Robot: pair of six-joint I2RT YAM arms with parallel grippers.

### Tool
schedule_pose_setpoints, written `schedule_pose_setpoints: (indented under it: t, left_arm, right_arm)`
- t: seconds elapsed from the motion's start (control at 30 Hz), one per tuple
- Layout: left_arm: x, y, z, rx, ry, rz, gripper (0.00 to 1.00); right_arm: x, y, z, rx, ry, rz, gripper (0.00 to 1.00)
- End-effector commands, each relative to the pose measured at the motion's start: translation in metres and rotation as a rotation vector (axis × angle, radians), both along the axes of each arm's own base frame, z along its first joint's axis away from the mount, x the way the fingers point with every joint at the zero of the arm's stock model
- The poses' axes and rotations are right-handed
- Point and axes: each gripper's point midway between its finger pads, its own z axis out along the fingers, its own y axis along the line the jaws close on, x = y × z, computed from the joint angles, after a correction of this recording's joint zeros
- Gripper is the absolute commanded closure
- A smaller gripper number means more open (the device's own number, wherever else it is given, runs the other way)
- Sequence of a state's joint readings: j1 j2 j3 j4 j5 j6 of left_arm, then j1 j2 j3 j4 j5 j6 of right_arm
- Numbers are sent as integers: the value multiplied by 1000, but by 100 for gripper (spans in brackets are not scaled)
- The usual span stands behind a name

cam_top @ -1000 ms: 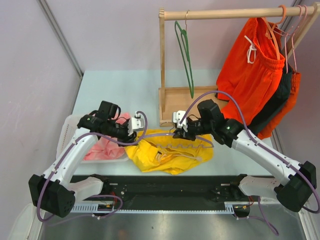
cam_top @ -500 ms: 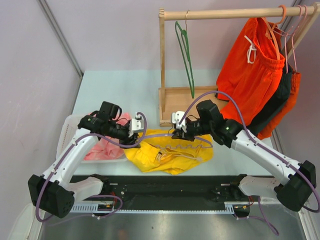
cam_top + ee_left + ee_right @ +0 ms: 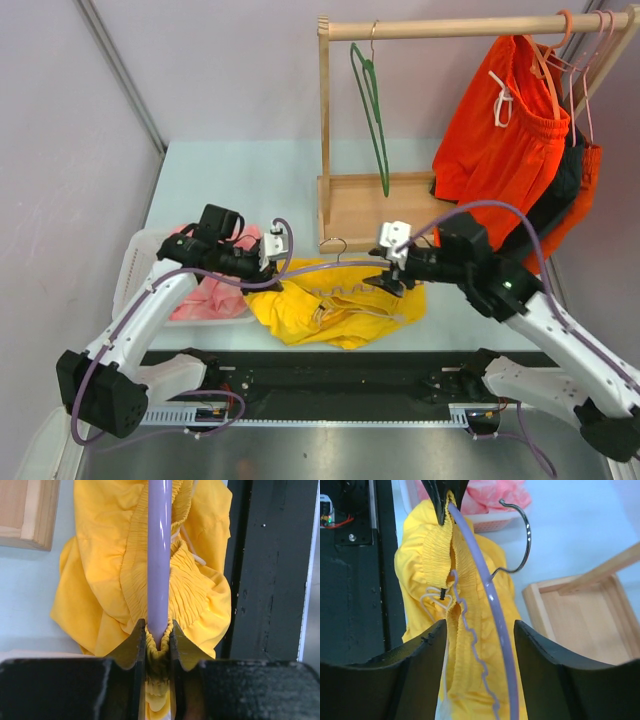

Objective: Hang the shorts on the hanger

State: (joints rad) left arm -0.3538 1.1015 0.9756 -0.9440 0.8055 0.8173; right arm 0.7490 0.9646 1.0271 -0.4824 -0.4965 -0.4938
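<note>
The yellow shorts (image 3: 340, 310) lie bunched on the table near its front edge. The lilac hanger (image 3: 491, 597) lies across them, its wavy lower bar (image 3: 470, 630) over the waistband and its silver hook (image 3: 338, 243) pointing away. My left gripper (image 3: 157, 625) is shut on the hanger's left end (image 3: 159, 555) together with a fold of the elastic waistband (image 3: 192, 575). My right gripper (image 3: 479, 625) is open, its jaws wide on either side of the hanger's right half, touching nothing. The white drawstring (image 3: 432, 600) shows by the left jaw.
A white basket (image 3: 135, 265) with pink cloth (image 3: 210, 290) sits at the left. A wooden rack with a tray (image 3: 365, 205) stands behind, carrying a dark green hanger (image 3: 372, 110) and orange-red shorts (image 3: 500, 140). A black rail (image 3: 320, 375) runs along the front.
My right gripper has drawn back to the right, away from the hanger's hook, which now shows uncovered. My left gripper has closed, staying about in place.
</note>
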Motion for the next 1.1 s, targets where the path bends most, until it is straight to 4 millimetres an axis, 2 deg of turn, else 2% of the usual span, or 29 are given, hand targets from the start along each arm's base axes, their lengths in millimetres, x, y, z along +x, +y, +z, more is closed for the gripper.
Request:
schedule_pose_setpoints:
  t: [0.0,0.13,0.17,0.3,0.47,0.7,0.93,1.07]
  left_arm:
    - [6,-9,15,-79,-1,41,100]
    - [9,-10,16,-93,8,61,100]
    - [11,-10,15,-93,20,66,100]
    - [14,-12,16,-104,38,79,100]
    - [17,-13,17,-112,42,103,100]
    - [15,-12,17,-120,39,125,100]
    - [13,-12,16,-124,47,130,100]
    - [13,-11,17,-120,41,127,100]
  right_arm:
    - [-22,-34,8,-26,44,-87,41]
    - [-27,-43,-23,-108,68,-82,47]
    - [-25,-47,-42,-143,84,-95,48]
    - [-5,-45,-68,-151,22,-166,53]
    - [9,-38,-87,-134,-55,-181,52]
    - [4,-31,-127,-213,-50,-141,49]
    - [12,-40,-154,-318,-84,-187,46]
    - [11,-45,-164,-362,-103,-192,44]
